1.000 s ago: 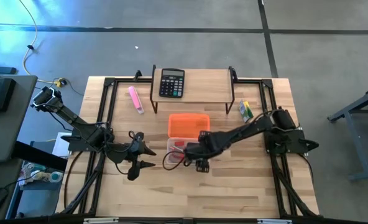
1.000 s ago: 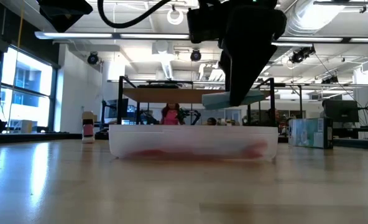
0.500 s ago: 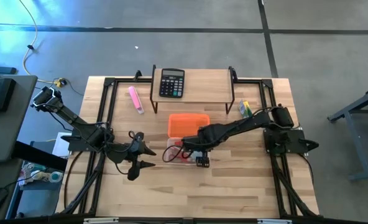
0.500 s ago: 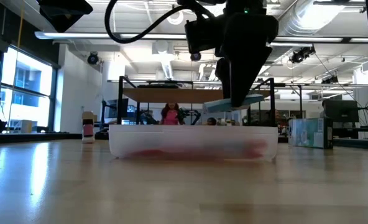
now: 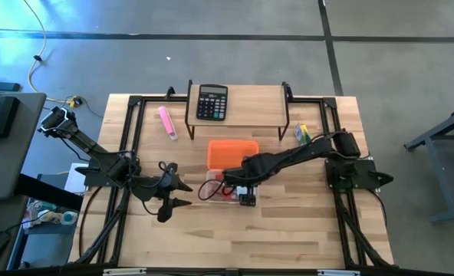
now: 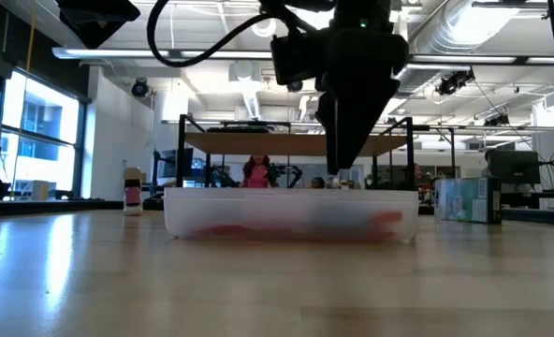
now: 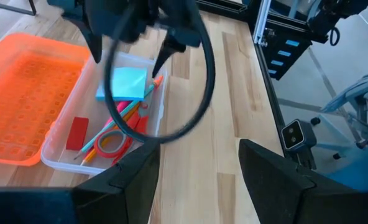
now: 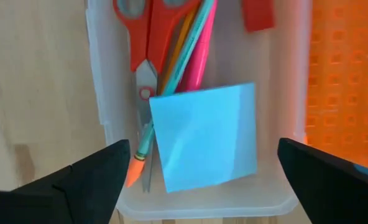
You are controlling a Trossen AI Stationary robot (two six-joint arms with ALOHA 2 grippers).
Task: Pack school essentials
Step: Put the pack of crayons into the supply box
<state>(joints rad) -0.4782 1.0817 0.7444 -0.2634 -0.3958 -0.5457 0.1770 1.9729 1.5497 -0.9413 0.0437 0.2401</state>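
over the clear plastic box (image 8: 103,118) near the middle of the table (image 5: 288,230), the right gripper (image 8: 196,180) hangs with its jaws spread wide and nothing between them. directly below it, inside the box, lies the light-blue sticky-note pad (image 8: 206,135), flat and slightly askew, resting on the tips of the red-handled scissors (image 8: 148,37) and the thin pens (image 8: 187,50). a small red eraser (image 8: 257,14) sits in the same box, toward the side that touches the orange lid (image 5: 233,152). the left gripper (image 5: 179,194) waits off to the left of the box, its jaws also apart and empty, well clear of the contents. a yellow multicoloured pack (image 5: 303,136) still lies on the table near the right arm's base, outside the box. the black calculator (image 5: 212,102) sits on the raised shelf (image 5: 250,103) at the far edge, and the pink marker (image 5: 167,123) lies beside that shelf.
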